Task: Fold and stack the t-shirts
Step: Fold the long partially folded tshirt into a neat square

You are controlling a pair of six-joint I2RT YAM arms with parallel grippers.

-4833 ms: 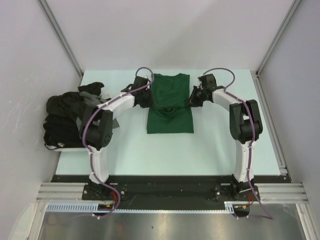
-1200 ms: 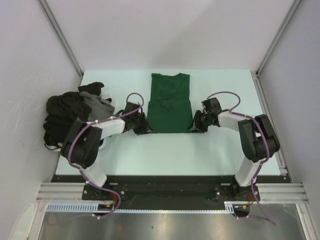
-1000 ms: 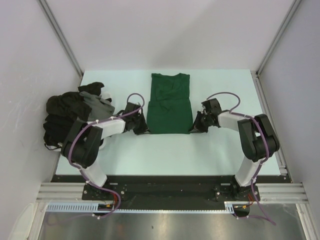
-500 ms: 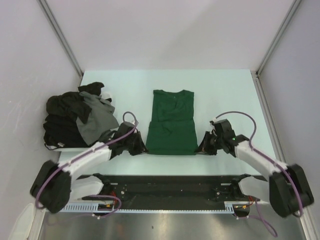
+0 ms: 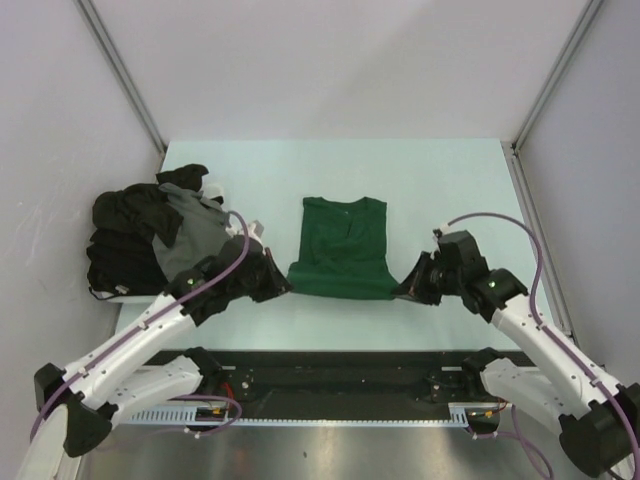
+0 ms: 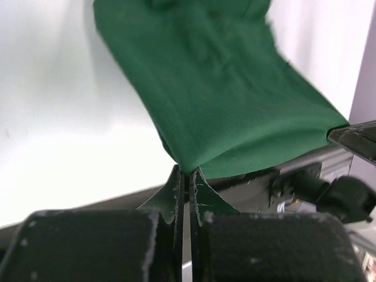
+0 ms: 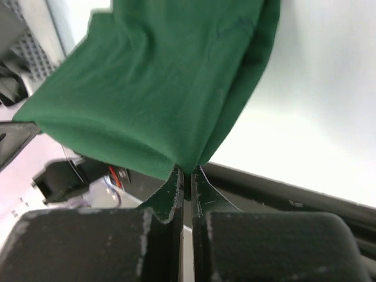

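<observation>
T-shirts (image 5: 150, 235), black and dark grey, lay heaped at the left edge of the table (image 5: 450, 180). Just right of that heap, the left gripper (image 5: 279, 286) was pinched tight on the near left corner of the green t-shirt (image 5: 345, 250). That shirt sat mid-table, its collar end flat and pointing away from the arms, its near hem raised off the surface by the front edge. Further right, the right gripper (image 5: 408, 289) was clamped just as tightly on the near right corner.
</observation>
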